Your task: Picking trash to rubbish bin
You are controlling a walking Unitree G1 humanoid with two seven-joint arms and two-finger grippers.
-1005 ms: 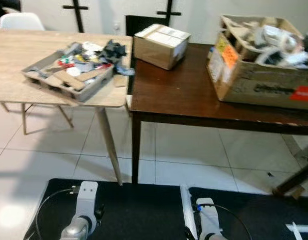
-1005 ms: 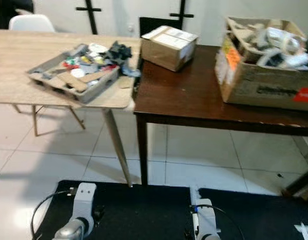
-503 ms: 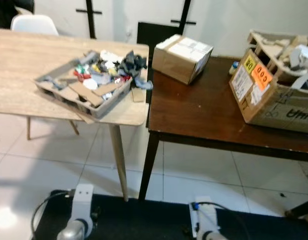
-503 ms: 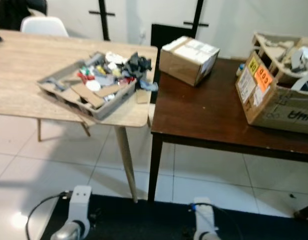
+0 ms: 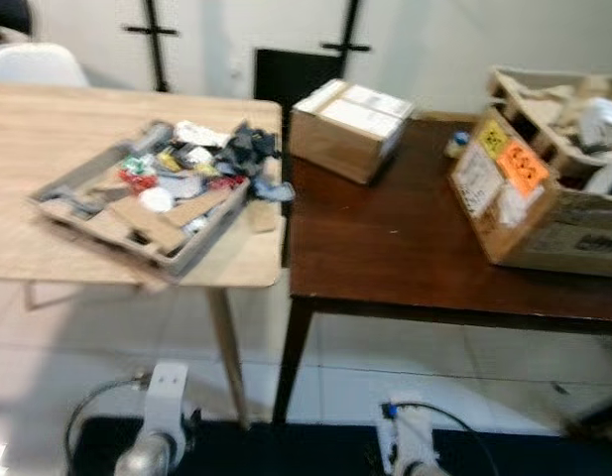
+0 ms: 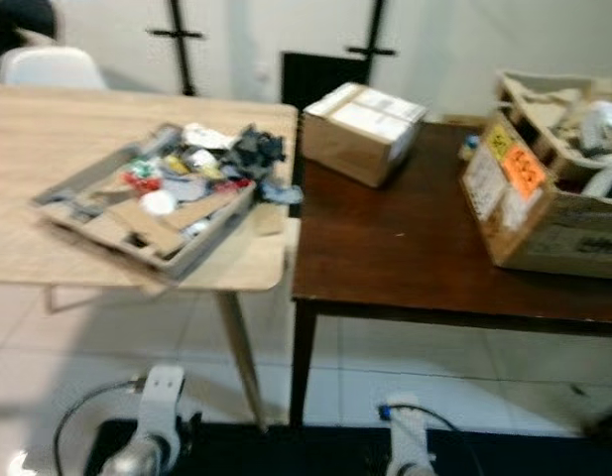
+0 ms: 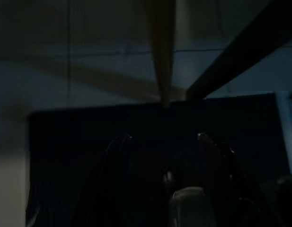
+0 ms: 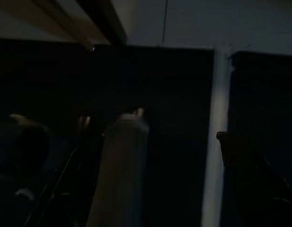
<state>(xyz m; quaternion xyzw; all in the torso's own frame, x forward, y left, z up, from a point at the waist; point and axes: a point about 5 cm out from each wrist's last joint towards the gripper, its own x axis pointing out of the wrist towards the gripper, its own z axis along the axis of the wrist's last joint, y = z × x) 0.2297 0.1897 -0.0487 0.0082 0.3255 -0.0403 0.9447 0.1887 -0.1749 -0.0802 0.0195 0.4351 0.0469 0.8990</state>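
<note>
A grey tray (image 5: 62,198) sits tilted on the light wooden table (image 5: 38,129). It is piled with trash (image 5: 182,169): cardboard scraps, wrappers, coloured bits. A crumpled black piece (image 5: 248,147) lies at its far corner. Both silver arms hang low, well short of the tables: the left arm (image 5: 159,428) and the right arm (image 5: 410,451). In the dark left wrist view my left gripper (image 7: 164,138) hangs open over a black mat with nothing between its fingers. The right wrist view is dark, and my right gripper (image 8: 110,118) is only dimly made out.
A dark brown table (image 5: 385,238) butts against the light one. It carries a small cardboard box (image 5: 347,117) and a large open carton (image 5: 544,188) full of clutter. A white chair (image 5: 33,64) stands behind. A black mat (image 5: 286,446) lies on the white tiles.
The whole picture has shifted and blurred as the camera moved, with the tables now closer and lower in the picture. Nothing on the tables has moved, and both arms still hang.
</note>
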